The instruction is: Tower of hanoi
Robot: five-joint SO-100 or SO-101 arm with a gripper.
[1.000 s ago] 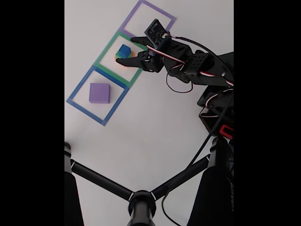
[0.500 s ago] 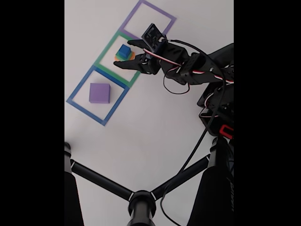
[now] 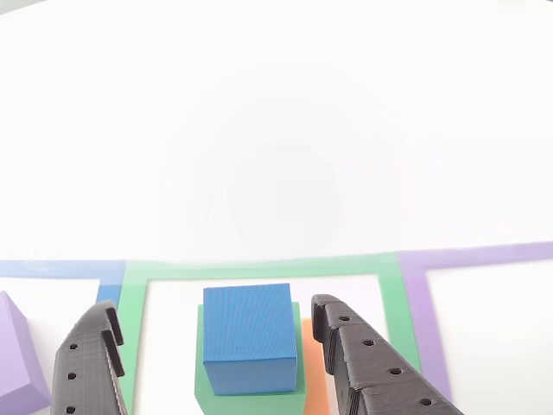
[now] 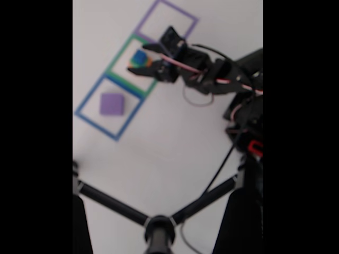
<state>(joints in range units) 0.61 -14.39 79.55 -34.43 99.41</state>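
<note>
- Other view, nearest first: two black fingers (image 3: 91, 367) of the gripper (image 3: 216, 367) rise from the bottom edge, spread wide, one on each side of the stack and not touching it.
- Between them the blue block (image 3: 248, 335) sits on the green block (image 3: 251, 393); a sliver of the orange block (image 3: 315, 380) shows beneath at the right.
- At the left edge lies the purple block (image 3: 17, 363), well apart from the stack.
- Around the stack runs the green tape square (image 3: 259, 269), with the blue tape square (image 3: 60, 270) to its left and the purple tape square (image 3: 484, 257) to its right.
- Beyond lies the bare white table (image 3: 276, 130).
- Fixed view, blurred: the arm (image 4: 212, 74) reaches to the stack.
</note>
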